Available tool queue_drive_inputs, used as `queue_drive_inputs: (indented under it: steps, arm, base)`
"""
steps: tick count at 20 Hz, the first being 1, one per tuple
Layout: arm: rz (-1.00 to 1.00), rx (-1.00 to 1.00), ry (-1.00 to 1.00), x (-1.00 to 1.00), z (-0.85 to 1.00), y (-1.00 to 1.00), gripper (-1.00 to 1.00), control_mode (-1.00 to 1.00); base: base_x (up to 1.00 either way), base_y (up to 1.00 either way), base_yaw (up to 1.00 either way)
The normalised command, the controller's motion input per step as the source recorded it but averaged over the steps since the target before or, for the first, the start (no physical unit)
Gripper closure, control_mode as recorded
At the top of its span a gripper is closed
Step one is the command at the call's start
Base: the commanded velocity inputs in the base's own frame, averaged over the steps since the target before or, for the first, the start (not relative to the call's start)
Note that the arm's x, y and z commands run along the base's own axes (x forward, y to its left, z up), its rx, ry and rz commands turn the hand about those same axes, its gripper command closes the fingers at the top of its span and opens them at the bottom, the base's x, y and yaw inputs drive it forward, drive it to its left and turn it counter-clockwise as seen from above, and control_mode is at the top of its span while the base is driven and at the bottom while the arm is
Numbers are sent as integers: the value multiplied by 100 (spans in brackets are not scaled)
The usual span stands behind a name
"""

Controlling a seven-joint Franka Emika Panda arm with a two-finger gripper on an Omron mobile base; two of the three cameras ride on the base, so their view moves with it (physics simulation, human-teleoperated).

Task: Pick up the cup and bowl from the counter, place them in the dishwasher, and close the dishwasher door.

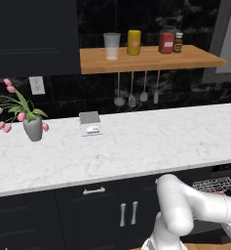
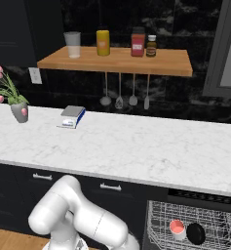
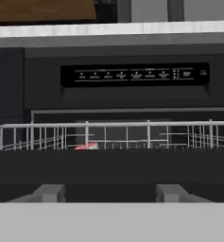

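At the lower right of the right base view, the dishwasher (image 2: 195, 222) stands open with its light grey wire rack (image 2: 161, 219) drawn out, and in that rack sit a pale cup with a pink inside (image 2: 177, 228) and, just beside it on the right, a dark bowl (image 2: 196, 233) — both lying among the wires. The white marble surface (image 2: 136, 146) runs across the middle of the frame above the black cabinets; toward its left end rest a small grey box (image 2: 72, 116) and a grey vase of pink tulips (image 2: 18, 110). Higher up, a wooden wall shelf (image 2: 117, 61) carries a clear glass, a yellow jar and two smaller jars, with utensils hanging beneath it. In the hand view the end effector (image 3: 111, 193) looks level at the dishwasher's control panel (image 3: 134, 74) in the upper half of the frame, the rack's rail crossing the middle and a pink sliver of the cup at centre left; its two grey finger tips (image 3: 47, 193) rise well apart at the bottom — released, nothing between them. A flat dark band, possibly the dishwasher door, lies across the frame below the rack, though I cannot tell for certain.
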Motion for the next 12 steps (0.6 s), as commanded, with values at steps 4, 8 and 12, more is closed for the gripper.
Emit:
queue_drive_inputs:
  steps: [4,8,12]
  arm:
    - [7,5,-23,100,0,0,-100,-100]
    - [5,1,-16,100,0,0,-100,-100]
    - [3,0,-12,100,4,0,-100,-100]
  base:
    - [0,0,0]
    - [0,0,0]
    - [0,0,0]
